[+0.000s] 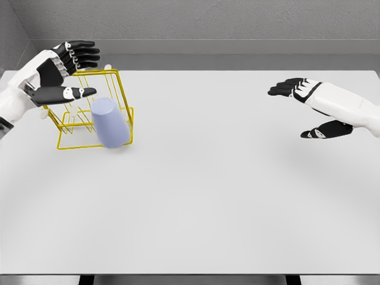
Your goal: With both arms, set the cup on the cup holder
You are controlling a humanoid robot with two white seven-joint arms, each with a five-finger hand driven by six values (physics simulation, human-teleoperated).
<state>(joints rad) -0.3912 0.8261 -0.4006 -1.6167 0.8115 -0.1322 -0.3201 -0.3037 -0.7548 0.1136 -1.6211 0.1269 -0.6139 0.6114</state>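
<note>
Lavender-blue and smooth-sided, the cup (111, 123) sits mouth-down, leaning a little, against the front of the yellow wire cup holder (119, 83) at the left of the white table (208, 196). It seems to rest on or among the holder's lower wires, though I cannot tell whether a peg is actually inside it.

From where I stand, the left hand (68, 71) hovers just above and behind the holder with its fingers spread and thumb stretched forward, gripping nothing. The right hand (309, 107) is well apart, out over the right side of the table, also opened wide and empty.

That cup looks light and rigid, like plain plastic or glazed ware, with a slick wall and no handle that I can see. I would expect it to slip under a loose pinch, so the safest hold is around the middle of the body, fingers on one side and thumb opposite. The holder is thin wire and probably light too; a careless nudge could slide or tip it, so steadying its frame seems wise.
</note>
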